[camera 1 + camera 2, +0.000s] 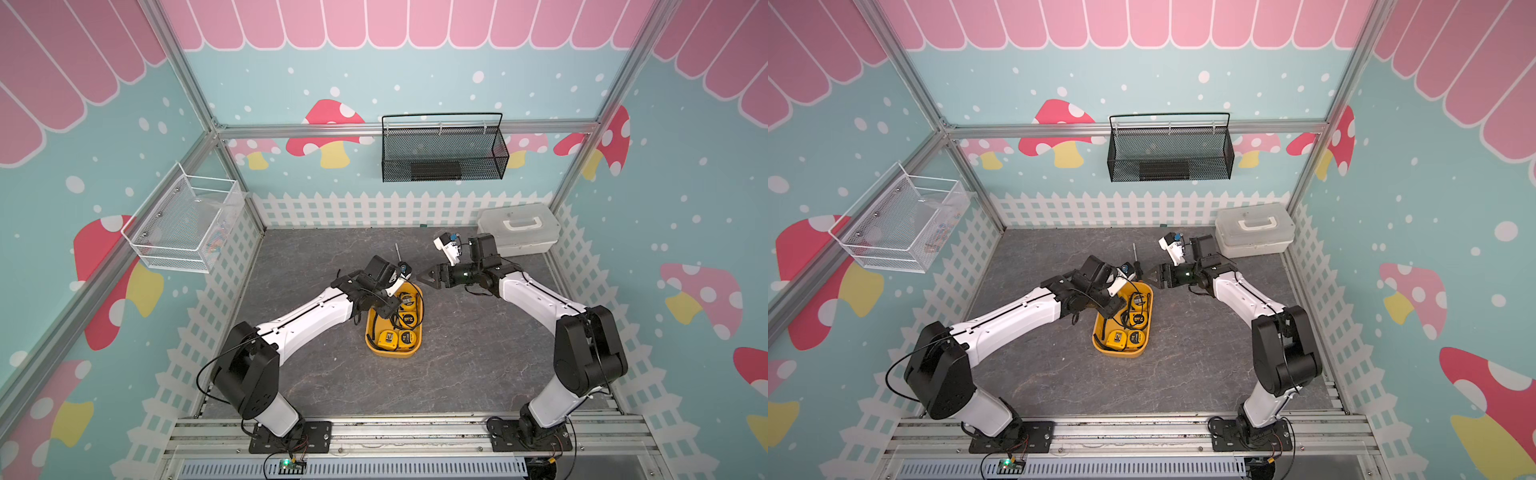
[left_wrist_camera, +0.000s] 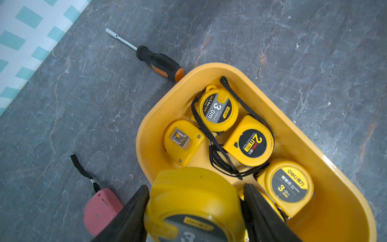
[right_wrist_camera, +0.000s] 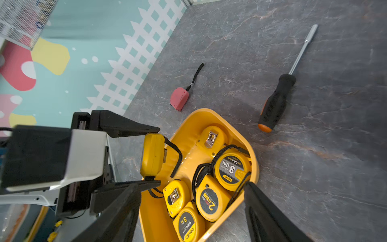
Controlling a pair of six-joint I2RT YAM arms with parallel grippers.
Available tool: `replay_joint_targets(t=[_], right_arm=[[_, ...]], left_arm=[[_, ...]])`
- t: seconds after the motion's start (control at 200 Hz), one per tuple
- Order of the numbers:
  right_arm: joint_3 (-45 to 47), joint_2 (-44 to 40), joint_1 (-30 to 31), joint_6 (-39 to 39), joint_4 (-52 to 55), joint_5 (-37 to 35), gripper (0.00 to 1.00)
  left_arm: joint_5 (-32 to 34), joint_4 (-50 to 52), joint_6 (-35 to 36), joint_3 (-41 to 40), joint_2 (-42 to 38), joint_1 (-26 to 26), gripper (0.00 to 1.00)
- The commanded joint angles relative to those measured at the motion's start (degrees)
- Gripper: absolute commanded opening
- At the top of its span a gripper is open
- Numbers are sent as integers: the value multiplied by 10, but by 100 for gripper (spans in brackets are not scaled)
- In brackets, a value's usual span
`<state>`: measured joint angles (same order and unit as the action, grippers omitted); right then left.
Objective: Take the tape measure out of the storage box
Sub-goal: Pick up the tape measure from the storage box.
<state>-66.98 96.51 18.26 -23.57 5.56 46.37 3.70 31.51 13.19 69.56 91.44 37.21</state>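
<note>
Tape measure [image 3: 152, 155] clamped by left gripper [image 3: 159, 156] above storage box [image 3: 189, 127]; right gripper [image 3: 192, 185] spread, empty. Only wrist views show pink tape measure [image 3: 179, 98].

grey table [image 1: 457, 365]: storage box [image 2: 303, 144], screwdriver [image 2: 161, 60], pink tape measure [image 2: 100, 209] (strap out), white case [image 1: 519, 228].

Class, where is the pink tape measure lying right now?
In both wrist views the pink tape measure lies on the table outside the storage box, on its left side, with the screwdriver nearby.
</note>
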Motion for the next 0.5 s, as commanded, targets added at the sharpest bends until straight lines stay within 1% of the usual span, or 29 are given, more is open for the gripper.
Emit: replay_joint_targets(t=[0.0, 0.225, 0.495], right_arm=[[22, 19, 0, -92, -94, 40, 76], [42, 41, 0, -156, -173, 73, 69], [56, 61, 7, -199, -232, 96, 65]], left_arm=[[1, -51, -23, -12, -19, -1, 50], [-16, -73, -19, -1, -6, -1, 50], [-31, -79, -18, 26, 21, 1, 50]])
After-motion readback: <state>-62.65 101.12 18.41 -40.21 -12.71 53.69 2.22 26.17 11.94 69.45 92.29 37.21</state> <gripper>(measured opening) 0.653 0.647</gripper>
